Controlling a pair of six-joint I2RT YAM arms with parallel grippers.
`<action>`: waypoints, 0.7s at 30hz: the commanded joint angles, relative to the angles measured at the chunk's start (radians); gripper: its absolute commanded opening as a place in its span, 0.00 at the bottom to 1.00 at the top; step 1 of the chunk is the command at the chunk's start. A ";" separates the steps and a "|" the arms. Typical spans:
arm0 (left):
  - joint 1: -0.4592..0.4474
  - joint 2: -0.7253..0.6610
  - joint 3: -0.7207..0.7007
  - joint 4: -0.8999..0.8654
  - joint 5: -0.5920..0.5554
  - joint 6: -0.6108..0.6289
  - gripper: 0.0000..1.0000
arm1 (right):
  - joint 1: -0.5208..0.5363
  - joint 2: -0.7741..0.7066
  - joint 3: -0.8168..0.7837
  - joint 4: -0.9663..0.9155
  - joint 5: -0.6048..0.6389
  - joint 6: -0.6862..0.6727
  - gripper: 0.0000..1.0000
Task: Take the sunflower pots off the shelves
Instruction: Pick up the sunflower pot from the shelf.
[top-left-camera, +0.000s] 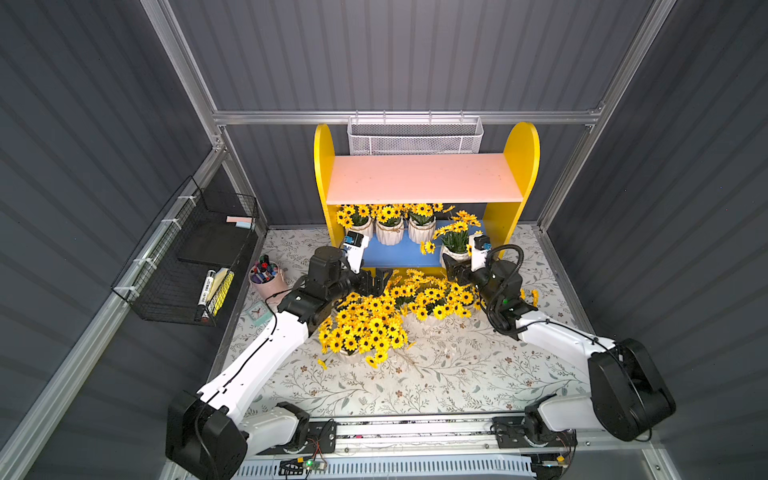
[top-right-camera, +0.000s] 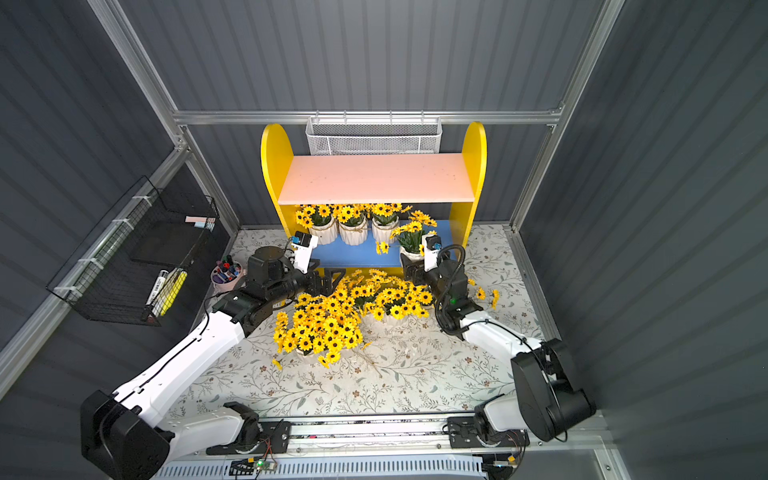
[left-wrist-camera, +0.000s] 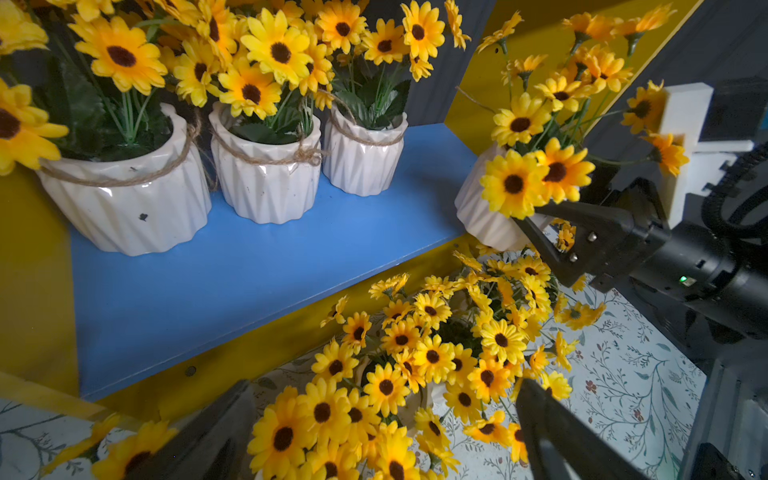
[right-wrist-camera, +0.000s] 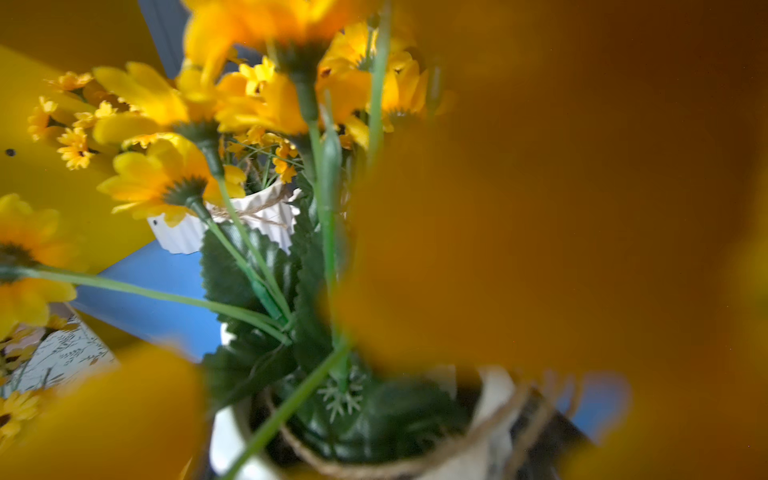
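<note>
I count 4 sunflower pots on the shelves (top-left-camera: 521, 166), all on the blue lower board (top-left-camera: 399, 254). There's a row of 3 (top-left-camera: 390, 233) at the back toward its L end, packed close. The 4th pot (left-wrist-camera: 482, 216) is alone at the R front corner. More pots sit in a table bunch (top-left-camera: 374, 320) on the floral table (top-left-camera: 457, 374), just in front of the unit. Blooms hide the rims there, so I can't count them. Also 1 pink cup (top-left-camera: 268, 282), 1 mesh basket (top-left-camera: 415, 143), 1 wire rack (top-left-camera: 187, 266).

Each pot is small, white, glossy and ribbed, w/ jute twine tied below the rim. Green serrated leaves, yellow dark-centred blooms on thin stems.

L claw (top-left-camera: 384, 281) hangs over the table bunch, just in front of the blue board's edge. Its fingers are spread wide and hold nothing. R claw (top-left-camera: 451, 262) is spread wide around the 4th pot, gripping it. In the L wrist view 1 finger lies flat against the pot's wall. R wrist view is mostly blurred petals, w/ that pot's rim close below.
</note>
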 joint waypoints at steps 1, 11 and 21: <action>-0.010 -0.002 -0.020 0.017 0.013 0.021 0.99 | 0.041 -0.086 -0.022 0.063 0.035 -0.035 0.00; -0.029 0.006 -0.022 0.015 0.003 0.029 1.00 | 0.155 -0.345 -0.134 -0.092 0.081 -0.010 0.00; -0.047 0.005 -0.030 0.019 -0.016 0.047 0.99 | 0.350 -0.613 -0.319 -0.230 0.189 0.034 0.00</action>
